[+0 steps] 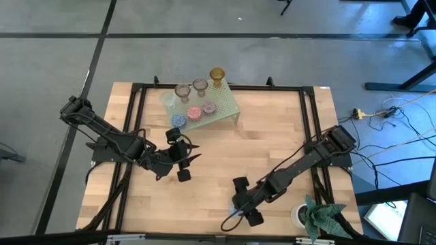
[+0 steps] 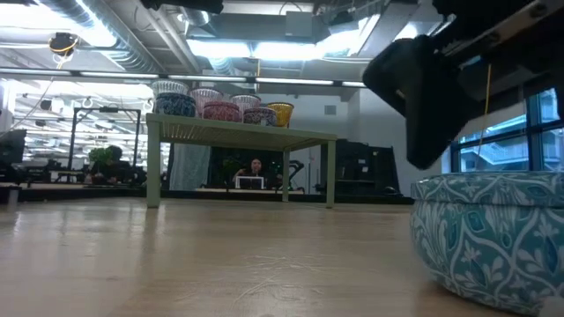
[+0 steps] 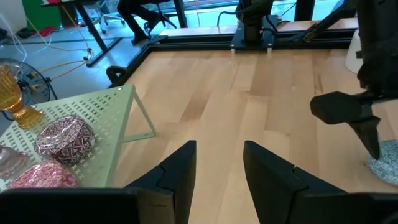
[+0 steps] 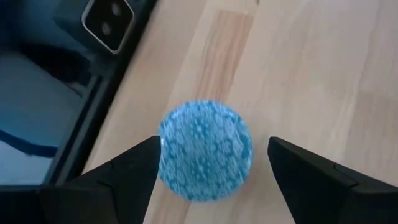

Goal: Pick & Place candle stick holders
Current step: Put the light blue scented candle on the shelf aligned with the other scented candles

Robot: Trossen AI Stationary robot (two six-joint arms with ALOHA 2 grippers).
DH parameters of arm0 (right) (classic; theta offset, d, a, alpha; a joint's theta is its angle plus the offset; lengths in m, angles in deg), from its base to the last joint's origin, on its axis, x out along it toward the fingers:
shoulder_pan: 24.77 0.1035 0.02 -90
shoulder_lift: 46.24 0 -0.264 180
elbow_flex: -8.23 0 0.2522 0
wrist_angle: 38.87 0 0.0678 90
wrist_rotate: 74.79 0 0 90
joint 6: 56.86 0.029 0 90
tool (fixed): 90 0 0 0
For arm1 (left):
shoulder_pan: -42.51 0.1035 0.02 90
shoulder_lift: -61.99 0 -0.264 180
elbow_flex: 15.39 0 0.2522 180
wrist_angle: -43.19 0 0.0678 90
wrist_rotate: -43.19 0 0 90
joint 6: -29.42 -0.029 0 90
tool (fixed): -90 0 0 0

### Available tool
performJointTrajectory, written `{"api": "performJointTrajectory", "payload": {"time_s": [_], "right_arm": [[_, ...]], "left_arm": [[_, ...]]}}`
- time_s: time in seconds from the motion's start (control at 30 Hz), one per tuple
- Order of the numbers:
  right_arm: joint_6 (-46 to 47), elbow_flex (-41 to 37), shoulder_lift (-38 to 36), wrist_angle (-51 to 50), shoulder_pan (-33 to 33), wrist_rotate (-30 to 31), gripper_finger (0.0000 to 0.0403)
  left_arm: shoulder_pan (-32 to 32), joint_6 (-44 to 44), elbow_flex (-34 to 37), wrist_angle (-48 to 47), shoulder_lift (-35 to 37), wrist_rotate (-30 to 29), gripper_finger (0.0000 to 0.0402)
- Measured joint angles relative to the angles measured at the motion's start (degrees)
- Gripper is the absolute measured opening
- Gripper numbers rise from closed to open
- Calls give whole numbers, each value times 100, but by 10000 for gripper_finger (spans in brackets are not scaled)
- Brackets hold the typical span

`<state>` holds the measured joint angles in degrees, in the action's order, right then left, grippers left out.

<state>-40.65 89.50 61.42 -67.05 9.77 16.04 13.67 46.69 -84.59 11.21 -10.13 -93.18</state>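
Right end effector (image 4: 211, 163) is above blue holder (image 4: 205, 150), fingers apart.

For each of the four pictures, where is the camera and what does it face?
High: overhead, facing down; both arms, green rack.
Low: table height, facing the rack; right arm above blue holder.
Left wrist: toward the rack; left tool open, empty.
Right wrist: downward; right tool open above blue holder.
Both wrist views show this holder.

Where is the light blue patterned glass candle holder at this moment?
The light blue patterned glass candle holder stands on the wooden table near its front edge, right of centre, below the open right gripper's fingers and left of the white plant pot.
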Motion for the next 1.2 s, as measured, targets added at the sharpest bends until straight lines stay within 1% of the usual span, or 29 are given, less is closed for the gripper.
{"api": "performJointTrajectory", "payload": {"time_s": [0.07, 0.3, 0.47, 0.7, 1.1, 1.2], "right_arm": [[6, 122, 0, -229, -15, 1, 299], [429, 194, -2, -178, -16, 1, 299], [434, 194, 25, -137, 48, 95, 299], [416, 195, 317, 80, 132, 114, 299], [443, 198, 323, 64, 145, 87, 299], [454, 155, 332, 77, 210, 190, 299]], "left_arm": [[0, 3, 0, 0, 0, 0, 130], [0, 5, 0, 0, 0, 2, 130], [0, 3, 0, 0, 0, 2, 130], [0, 5, 0, 0, 0, 130, 130], [0, 1, -2, 0, 0, 133, 130], [0, 1, -1, -1, 0, 133, 130]]}}
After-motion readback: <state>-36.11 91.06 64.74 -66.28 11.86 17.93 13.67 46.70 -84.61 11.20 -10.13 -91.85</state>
